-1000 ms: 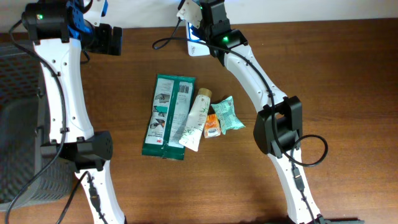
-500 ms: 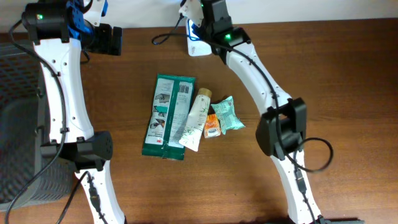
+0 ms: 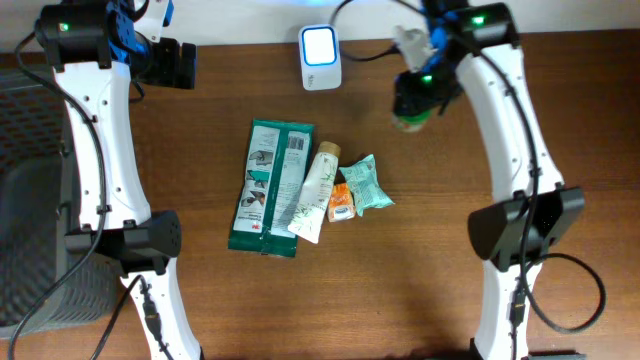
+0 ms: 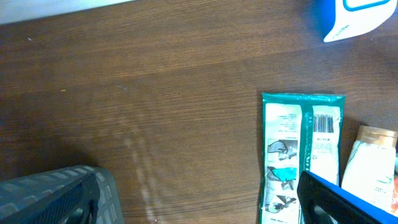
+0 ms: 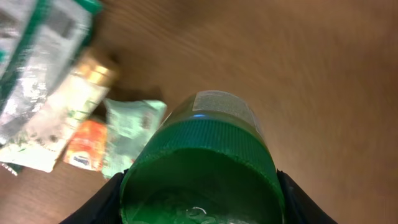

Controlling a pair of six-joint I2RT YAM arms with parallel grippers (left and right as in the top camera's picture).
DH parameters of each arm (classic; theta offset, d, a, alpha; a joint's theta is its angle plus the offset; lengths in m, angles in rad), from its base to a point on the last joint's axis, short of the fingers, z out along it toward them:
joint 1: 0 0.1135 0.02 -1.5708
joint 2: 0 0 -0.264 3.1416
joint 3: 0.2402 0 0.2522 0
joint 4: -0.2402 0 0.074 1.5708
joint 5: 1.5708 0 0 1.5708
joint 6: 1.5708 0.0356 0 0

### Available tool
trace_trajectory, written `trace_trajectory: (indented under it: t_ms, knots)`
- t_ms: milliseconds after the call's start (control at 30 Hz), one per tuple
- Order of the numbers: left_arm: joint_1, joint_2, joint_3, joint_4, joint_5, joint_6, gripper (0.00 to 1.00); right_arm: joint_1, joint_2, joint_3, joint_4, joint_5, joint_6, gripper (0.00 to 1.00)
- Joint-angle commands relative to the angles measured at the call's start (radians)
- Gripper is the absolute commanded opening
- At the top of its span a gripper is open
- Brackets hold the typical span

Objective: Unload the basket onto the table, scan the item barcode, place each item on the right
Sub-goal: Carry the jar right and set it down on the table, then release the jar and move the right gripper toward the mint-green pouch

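Green-lidded jar (image 5: 205, 155) is pinched in the right gripper (image 3: 418, 92) near the table's back edge, lid end toward the wrist. The scanner (image 3: 320, 57) sits left of it along that edge, so the right arm's nearer. The left gripper (image 3: 180, 64) is spread wide and empty by the back-left corner.

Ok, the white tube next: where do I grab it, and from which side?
Come straight down on the white tube, jaws across its upper body just below the gold cap. It lies flat; lower down it overlaps the green packet and the orange sachet crowds it.
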Motion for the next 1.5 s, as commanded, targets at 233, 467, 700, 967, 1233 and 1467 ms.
trace_trajectory:
  t_ms: [233,467,700,967,1233,1467]
  knots:
    - [0.007,-0.005,0.003,0.002,0.008,0.013,0.99,-0.299,0.053,-0.347,0.074,-0.01,0.192,0.25]
    - [0.006,-0.005,0.003,0.001,0.008,0.013,0.99,-0.328,0.048,-0.379,0.053,-0.017,0.192,0.61]
    - [0.006,-0.005,0.003,0.001,0.008,0.012,0.99,-0.307,-0.097,0.076,-0.152,-0.048,0.188,0.66]
    - [0.006,-0.005,0.003,0.001,0.008,0.013,0.99,-0.307,-0.127,-0.098,-0.045,-0.048,0.188,0.65]
    - [0.006,-0.005,0.003,0.001,0.008,0.012,0.99,-0.307,-0.127,-0.572,0.326,-0.057,0.188,0.62]
    - [0.006,-0.005,0.003,0.001,0.008,0.012,0.99,-0.308,-0.127,-0.653,0.398,0.019,0.188,0.89]
